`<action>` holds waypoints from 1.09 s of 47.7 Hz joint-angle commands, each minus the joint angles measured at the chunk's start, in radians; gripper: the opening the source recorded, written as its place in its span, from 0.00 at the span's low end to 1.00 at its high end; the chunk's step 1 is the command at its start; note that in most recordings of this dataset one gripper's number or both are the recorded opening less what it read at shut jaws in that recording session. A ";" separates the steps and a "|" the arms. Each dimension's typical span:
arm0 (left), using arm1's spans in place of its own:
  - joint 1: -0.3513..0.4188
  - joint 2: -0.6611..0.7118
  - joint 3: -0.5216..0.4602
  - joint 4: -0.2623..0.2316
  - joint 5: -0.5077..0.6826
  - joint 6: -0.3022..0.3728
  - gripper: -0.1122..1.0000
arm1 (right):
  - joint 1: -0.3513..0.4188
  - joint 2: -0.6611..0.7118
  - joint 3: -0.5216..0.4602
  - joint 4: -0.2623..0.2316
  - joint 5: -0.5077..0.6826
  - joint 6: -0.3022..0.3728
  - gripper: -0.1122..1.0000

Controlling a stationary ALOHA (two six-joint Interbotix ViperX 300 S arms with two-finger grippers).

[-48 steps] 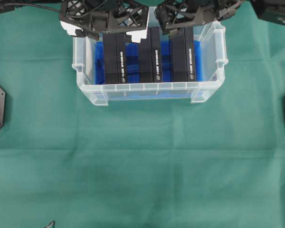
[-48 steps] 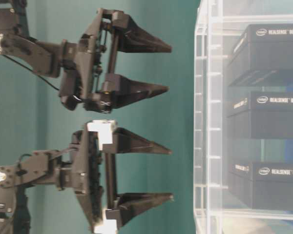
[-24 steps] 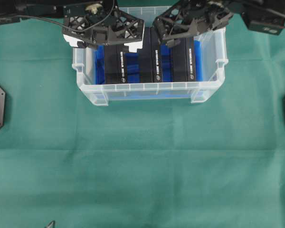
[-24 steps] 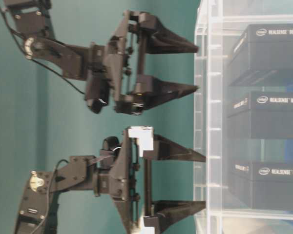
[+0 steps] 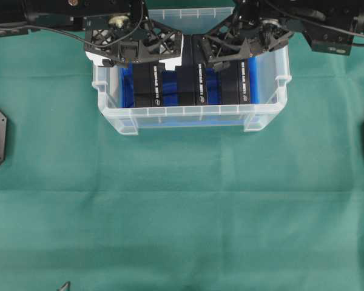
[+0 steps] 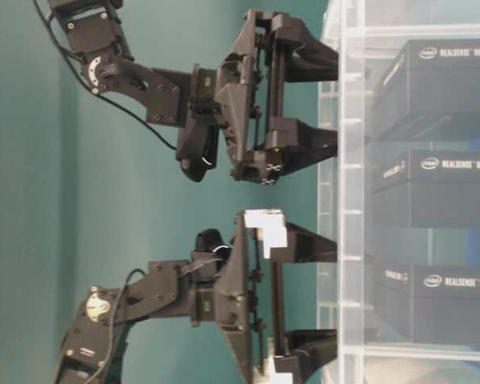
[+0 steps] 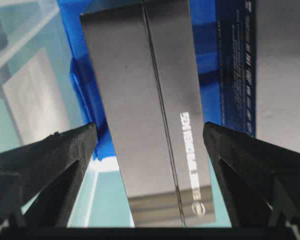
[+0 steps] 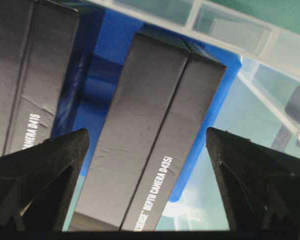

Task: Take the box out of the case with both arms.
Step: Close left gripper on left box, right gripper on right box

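Black boxes (image 5: 147, 85) are straddled in the case (image 5: 188, 112) by both grippers (left (image 7: 149, 137), right (image 8: 147, 142)), jaws spread wide, nothing gripped.

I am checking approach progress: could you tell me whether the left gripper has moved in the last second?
Yes. The left gripper has advanced toward the case, its fingertips now past the rim.

In the table-level view, the three black boxes inside the case (image 6: 344, 192) at the right of the frame carried white print. The top box (image 6: 440, 80) read "REALSENSE DEPTH C", cut off by the frame edge; the middle box (image 6: 440, 192) read "REALSENSE DEPTH"; the bottom box (image 6: 440, 304) read "REALSENSE DEPTH". Each had a small oval logo before the words, reading "intel".

In the right wrist view, the nearer box (image 8: 150, 145) read "DEPTH CAMERA D435I" along its lower edge, and the box at the left of the frame (image 8: 25, 80) showed "CAMERA D415".

In the left wrist view, the print on the central box (image 7: 155, 125) was blurred and unreadable.
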 commanded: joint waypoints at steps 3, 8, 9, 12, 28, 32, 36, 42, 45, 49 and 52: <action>0.008 -0.009 0.002 0.003 -0.028 -0.003 0.91 | 0.002 -0.003 0.005 0.000 -0.018 0.000 0.95; 0.014 -0.006 0.009 0.003 -0.038 -0.002 0.91 | 0.002 0.006 0.015 0.003 -0.031 0.002 0.95; 0.015 -0.005 0.011 0.003 -0.038 -0.002 0.91 | 0.002 0.009 0.017 0.003 -0.034 0.002 0.95; 0.015 -0.002 0.018 0.003 -0.038 -0.003 0.91 | 0.003 0.011 0.021 0.005 -0.038 0.002 0.95; 0.015 0.000 0.044 0.002 -0.044 -0.005 0.91 | 0.002 0.014 0.040 0.006 -0.041 0.003 0.95; 0.015 0.000 0.052 -0.002 -0.044 -0.005 0.91 | 0.002 0.014 0.041 0.006 -0.043 0.014 0.95; 0.014 -0.002 0.055 -0.003 -0.043 -0.005 0.91 | 0.005 0.014 0.049 0.006 -0.041 0.028 0.95; 0.009 -0.002 0.058 -0.005 -0.041 -0.005 0.91 | 0.011 0.014 0.055 0.006 -0.043 0.035 0.95; 0.008 0.000 0.060 -0.005 -0.040 -0.005 0.91 | 0.014 0.014 0.057 0.006 -0.041 0.035 0.95; 0.005 -0.002 0.061 -0.005 -0.038 -0.005 0.91 | 0.014 0.014 0.057 0.006 -0.043 0.035 0.95; 0.003 -0.002 0.061 -0.006 -0.037 -0.005 0.91 | 0.015 0.014 0.057 0.006 -0.043 0.035 0.95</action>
